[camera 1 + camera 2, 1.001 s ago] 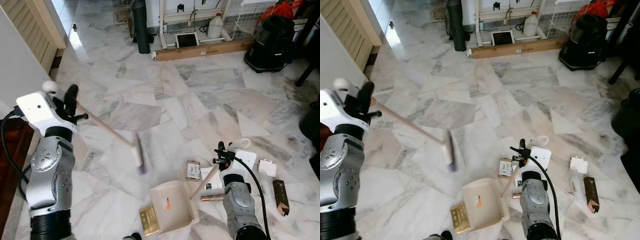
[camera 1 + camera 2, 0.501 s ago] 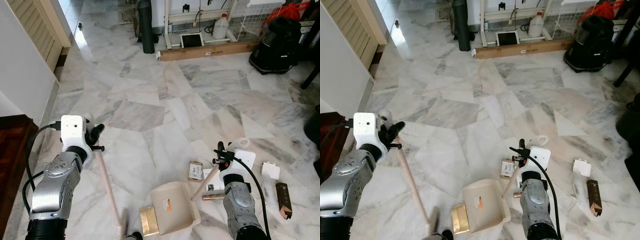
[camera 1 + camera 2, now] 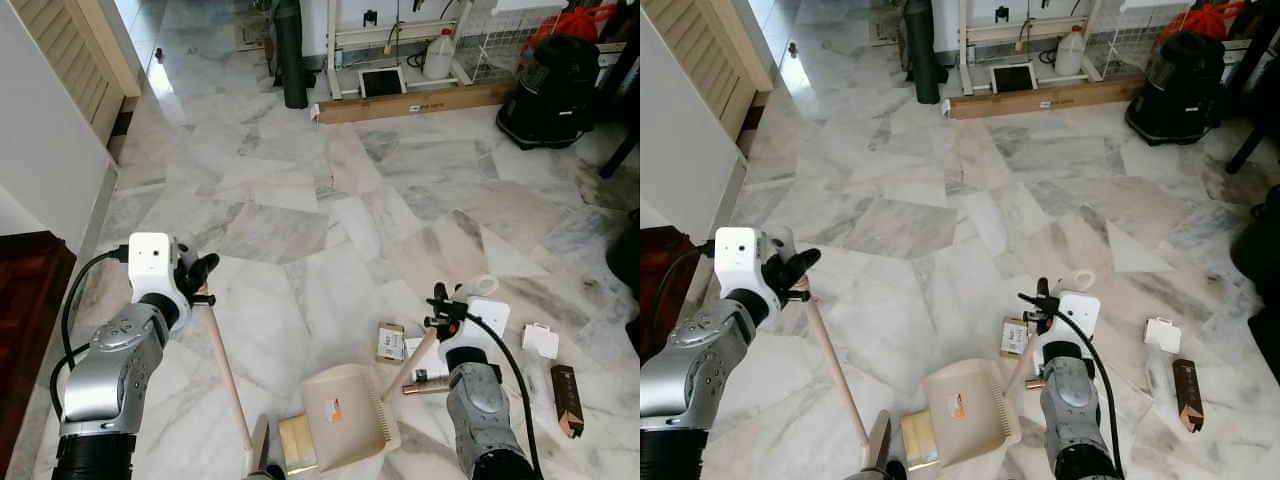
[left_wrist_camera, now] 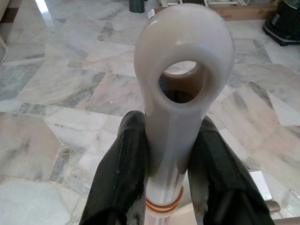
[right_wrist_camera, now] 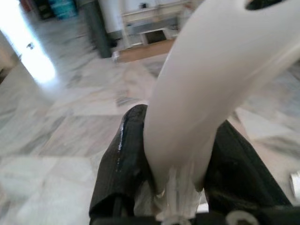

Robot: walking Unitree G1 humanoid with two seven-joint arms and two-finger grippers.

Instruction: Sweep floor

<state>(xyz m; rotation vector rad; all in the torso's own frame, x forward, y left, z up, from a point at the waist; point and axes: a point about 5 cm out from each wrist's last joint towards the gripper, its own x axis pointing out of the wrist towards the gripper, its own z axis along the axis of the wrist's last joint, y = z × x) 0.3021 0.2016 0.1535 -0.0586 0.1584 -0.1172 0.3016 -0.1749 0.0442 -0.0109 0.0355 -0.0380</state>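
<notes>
The left end effector point(image 3: 200, 285), clenched on the broom point(image 3: 228, 375), has swung its head beside the dustpan point(image 3: 345, 415), held by the right end effector point(image 3: 440, 318).

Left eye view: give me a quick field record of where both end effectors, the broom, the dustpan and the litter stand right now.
left end effector: shut on broom handle near its top
broom: handle slants down to the head beside the dustpan
right end effector: shut on dustpan handle
dustpan: resting on the marble floor, mouth toward the broom
gold box: at the dustpan's mouth
litter not yet swept: small carton, white box, brown box
</notes>
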